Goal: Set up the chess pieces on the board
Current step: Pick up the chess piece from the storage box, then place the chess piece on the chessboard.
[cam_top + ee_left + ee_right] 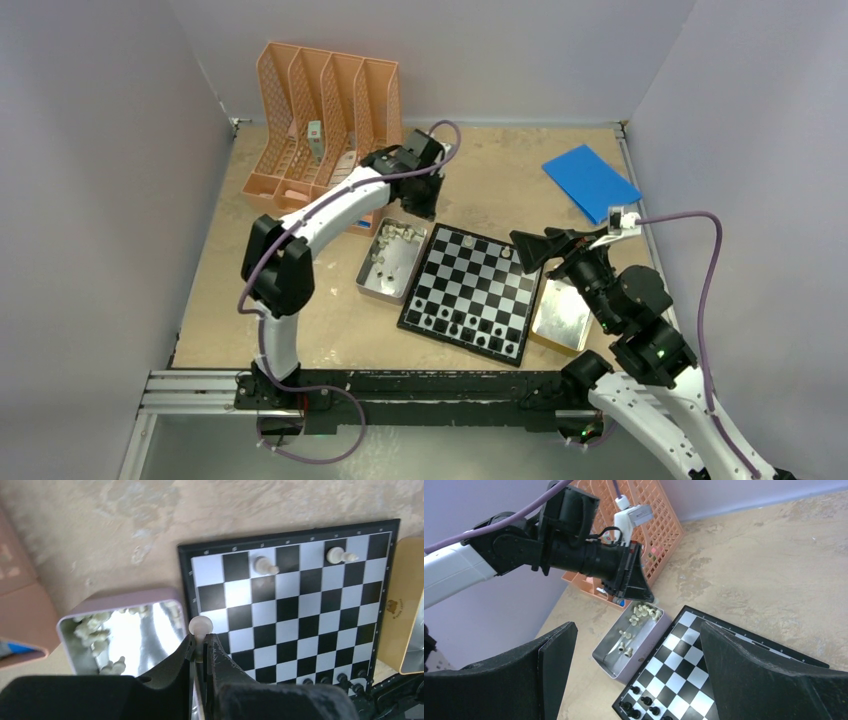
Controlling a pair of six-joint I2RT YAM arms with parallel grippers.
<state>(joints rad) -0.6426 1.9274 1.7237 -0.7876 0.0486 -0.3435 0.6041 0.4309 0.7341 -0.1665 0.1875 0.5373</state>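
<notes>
**Left gripper (200,647) holds a white pawn (200,625), board barely begun**

Pinched between the jaws right under the left wrist lens, the white pawn has its stem clamped and its round head poking out above the fingertips. The jaws are closed almost fully on it. I see it hanging over the seam where the open tin (125,594) meets the board (287,607), clear of both as far as I can tell.

Outward from there, I judge the job to be at an early stage. Two white pieces (264,565) stand on the board's far rows, apart from each other. A cluster of black pieces (455,322) sits along the near edge, though I cannot count them or tell whether they are on their proper squares. A heap of loose white chessmen (644,612) lies in the tin, so most of the white side is left to place, and the middle of the board is bare.

As for pose, my left arm rises from its base, bends at the elbow on the left, and stretches across to the tin's far end with the wrist tipped down. The right gripper (639,630) stands wide open with nothing in it. It hovers at the board's right edge, near a gold tin (562,318), with its arm folded close to the base.
</notes>
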